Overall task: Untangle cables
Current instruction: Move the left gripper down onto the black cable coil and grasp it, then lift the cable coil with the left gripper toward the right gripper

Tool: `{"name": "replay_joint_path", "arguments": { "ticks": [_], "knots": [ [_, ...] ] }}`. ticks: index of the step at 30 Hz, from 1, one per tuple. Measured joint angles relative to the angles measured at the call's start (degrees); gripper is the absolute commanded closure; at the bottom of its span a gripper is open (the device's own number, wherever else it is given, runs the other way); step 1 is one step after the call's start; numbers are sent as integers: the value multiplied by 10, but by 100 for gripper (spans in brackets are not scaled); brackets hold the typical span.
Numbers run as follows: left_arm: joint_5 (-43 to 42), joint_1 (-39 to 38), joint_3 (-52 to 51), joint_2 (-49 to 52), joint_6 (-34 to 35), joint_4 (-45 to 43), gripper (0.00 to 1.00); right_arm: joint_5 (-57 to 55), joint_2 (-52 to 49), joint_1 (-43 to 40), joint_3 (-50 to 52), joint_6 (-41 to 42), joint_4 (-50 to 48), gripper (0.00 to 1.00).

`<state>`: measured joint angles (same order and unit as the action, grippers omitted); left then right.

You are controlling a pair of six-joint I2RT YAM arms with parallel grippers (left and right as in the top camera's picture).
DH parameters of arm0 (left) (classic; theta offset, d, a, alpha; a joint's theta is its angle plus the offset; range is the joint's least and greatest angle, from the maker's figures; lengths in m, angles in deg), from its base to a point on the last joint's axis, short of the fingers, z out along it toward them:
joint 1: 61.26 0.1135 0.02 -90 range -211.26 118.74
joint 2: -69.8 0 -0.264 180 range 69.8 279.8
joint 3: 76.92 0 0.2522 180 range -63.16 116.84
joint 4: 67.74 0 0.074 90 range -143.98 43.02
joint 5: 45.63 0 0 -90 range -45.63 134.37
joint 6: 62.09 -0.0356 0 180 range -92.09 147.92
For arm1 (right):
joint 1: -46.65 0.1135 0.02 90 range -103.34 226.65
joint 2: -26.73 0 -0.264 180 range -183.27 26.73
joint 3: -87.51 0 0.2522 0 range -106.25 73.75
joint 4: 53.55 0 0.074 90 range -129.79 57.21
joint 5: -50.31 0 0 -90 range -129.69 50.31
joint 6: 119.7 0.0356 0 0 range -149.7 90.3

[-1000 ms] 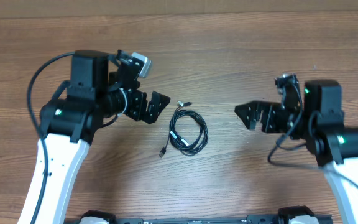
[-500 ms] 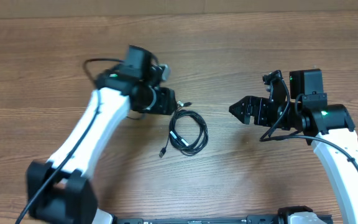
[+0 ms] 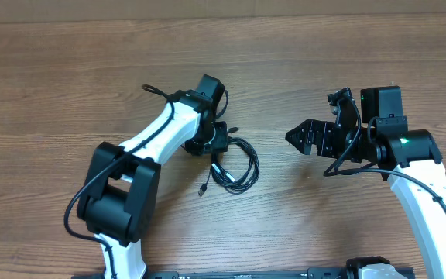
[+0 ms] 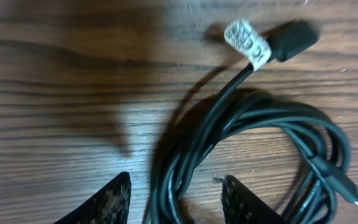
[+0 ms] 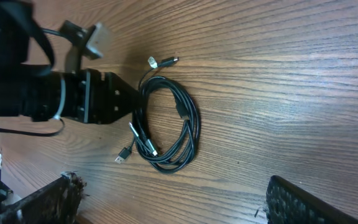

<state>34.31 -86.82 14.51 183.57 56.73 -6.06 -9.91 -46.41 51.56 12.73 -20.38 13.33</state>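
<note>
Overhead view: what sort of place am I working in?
Likely a robotics lab bench: a brown wood-grain tabletop, white-and-black left robot arm and right robot arm at its near edge, and one coil of thin black cables between them.

Bench (image 3: 53,62): brown wood-grain top, grain running 9 to 3 o'clock, fills almost the whole overhead view. Matte finish, darker streaks here and there. Pale beige strip (image 3: 300,5) along the 12 o'clock edge, past the bench's far side; wall or floor, cannot tell. Dark rail (image 3: 246,274) at the 6 o'clock edge. Light soft and even, shadows faint in overhead. Left wrist view: broad dark shadow (image 4: 104,74) on the wood from 10 o'clock toward centre.
</note>
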Motion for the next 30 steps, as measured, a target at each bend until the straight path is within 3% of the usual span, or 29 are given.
{"name": "replay_joint_path", "arguments": {
  "ticks": [8, 12, 15, 23, 30],
  "knots": [
    [6, -7, 0, 12, 31, 1, 60, 0, 0, 0, 0, 0, 0, 7],
    [14, -7, 3, 25, 57, -1, 86, 0, 0, 0, 0, 0, 0, 7],
    [18, -7, 5, 28, 65, -2, 95, 0, 0, 0, 0, 0, 0, 7],
    [10, -5, 13, 32, 62, 1, 96, 21, 0, 0, 0, 0, -6, 12],
    [-38, 20, 118, 28, 11, 94, 96, 84, 0, 8, 0, 6, -37, 17]
  ]
}}
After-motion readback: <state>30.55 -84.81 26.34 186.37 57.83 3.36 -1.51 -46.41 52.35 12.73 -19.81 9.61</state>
